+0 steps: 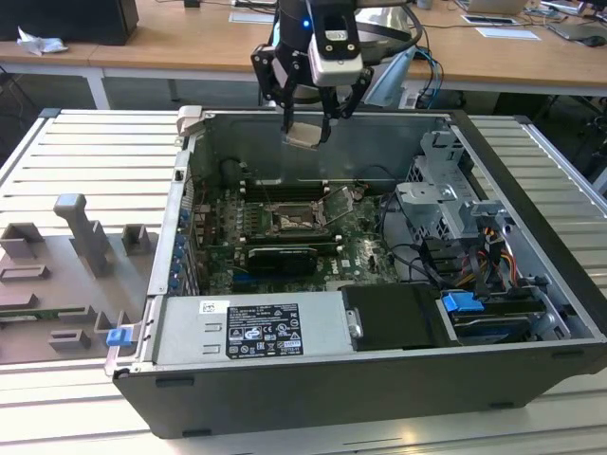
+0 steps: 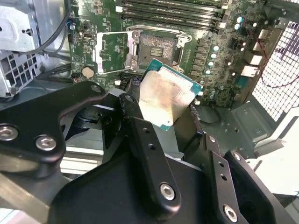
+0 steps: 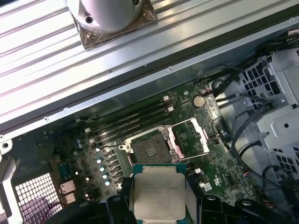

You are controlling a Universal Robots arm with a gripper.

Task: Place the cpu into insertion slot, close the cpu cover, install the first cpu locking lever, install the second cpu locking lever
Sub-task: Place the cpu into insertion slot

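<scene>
One cpu [image 1: 305,136] hangs in the air, clamped by its edges between the fingers of the gripper [image 1: 306,126]. Its pale metal top shows in both wrist views, and it looks tilted in the exterior view. Well below it lies the insertion slot [image 1: 297,220], bare and dark. The cpu cover [image 1: 340,202] is swung up and open on the side toward the exterior view's right, so nothing lies over the socket. The chip is not yet seated, and the step in hand looks like the carry down toward the slot. To do it well, I judge the chip should be made flat and square to the socket's rim while it is high, since it seems to sit at a slant in the grip. It should then come straight down over the dark square, clear of the raised cover and the memory slots [image 1: 285,182] beside it. It should be lowered gently, not pressed, as the socket's contacts are likely delicate. Around the socket spreads the green circuit board [image 1: 365,248], inside an open computer case [image 1: 313,379] that rests on a slatted tabletop [image 1: 57,171].
</scene>
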